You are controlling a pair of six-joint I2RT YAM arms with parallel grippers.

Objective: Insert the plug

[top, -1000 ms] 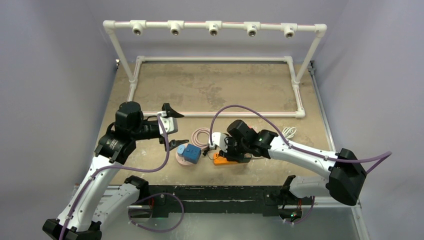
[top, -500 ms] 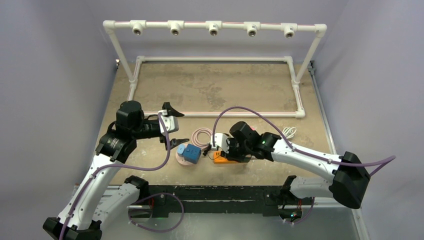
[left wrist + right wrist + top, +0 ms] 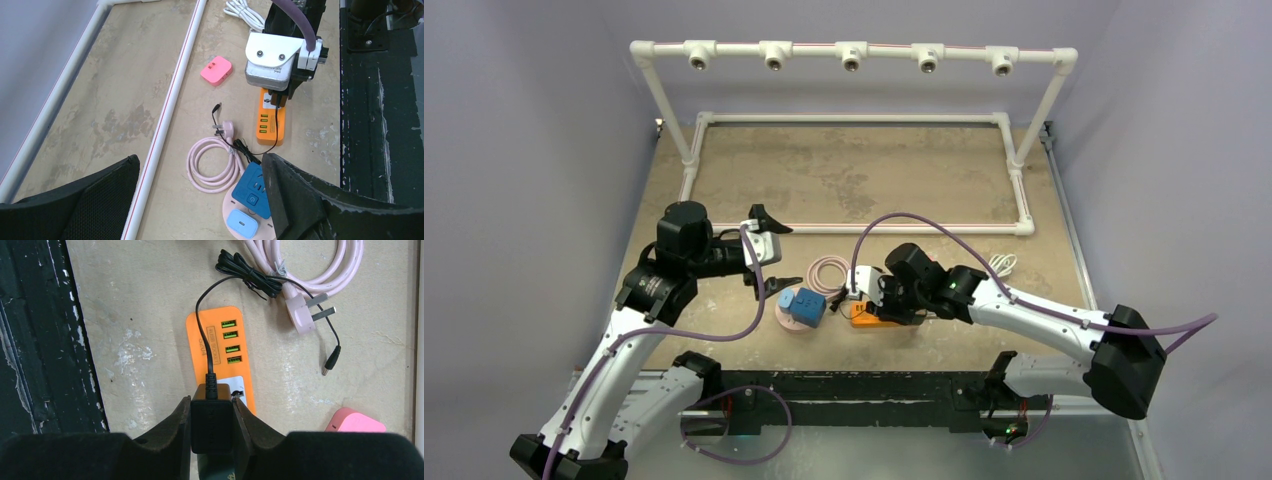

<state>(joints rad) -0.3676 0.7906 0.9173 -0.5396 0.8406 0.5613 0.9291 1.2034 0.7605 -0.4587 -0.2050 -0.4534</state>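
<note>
The black plug (image 3: 212, 417) is pinched by the right hand (image 3: 212, 407) over the orange power strip (image 3: 220, 335); its prongs are hidden. From above it is concealed. The left hand (image 3: 199, 165) is held spread.

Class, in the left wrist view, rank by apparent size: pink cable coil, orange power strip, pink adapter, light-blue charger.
1. pink cable coil
2. orange power strip, partly hidden
3. pink adapter and light-blue charger: too alike to rank

Your left gripper (image 3: 199, 161) shows fingers spread wide, framing the pink cable (image 3: 212, 170); beyond, the right gripper (image 3: 276, 96) meets the orange power strip (image 3: 270, 127).
</note>
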